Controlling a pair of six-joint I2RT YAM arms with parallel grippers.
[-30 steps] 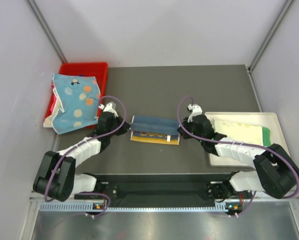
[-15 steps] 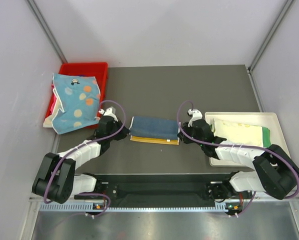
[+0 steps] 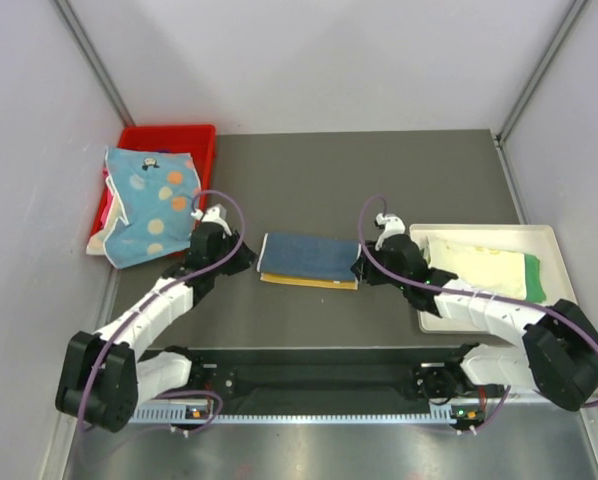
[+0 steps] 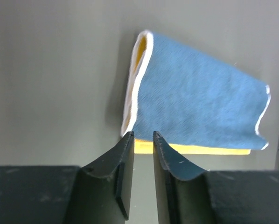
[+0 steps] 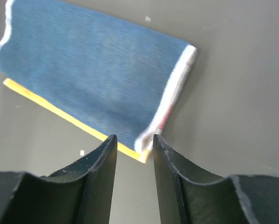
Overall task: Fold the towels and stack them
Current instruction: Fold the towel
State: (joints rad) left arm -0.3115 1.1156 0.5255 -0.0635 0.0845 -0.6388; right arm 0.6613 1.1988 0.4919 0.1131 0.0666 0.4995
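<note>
Folded blue towel (image 3: pixel 309 255) between both jaws, corners just past parted tips

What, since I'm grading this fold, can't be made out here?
Top view: folded towel inner layers, hidden under its blue top.
Top view: bin contents, covered by the dotted towel.
Top view: tray near corner, behind the right arm.
Right wrist: red marking on the folded towel's hem, blurred.

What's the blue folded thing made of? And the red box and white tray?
The folded towel looks like soft woven cloth: fine ribbed weave, stitched pale edges, matte. The red bin and white tray seem plastic: smooth, rigid, raised rims, though that's a guess.
</note>
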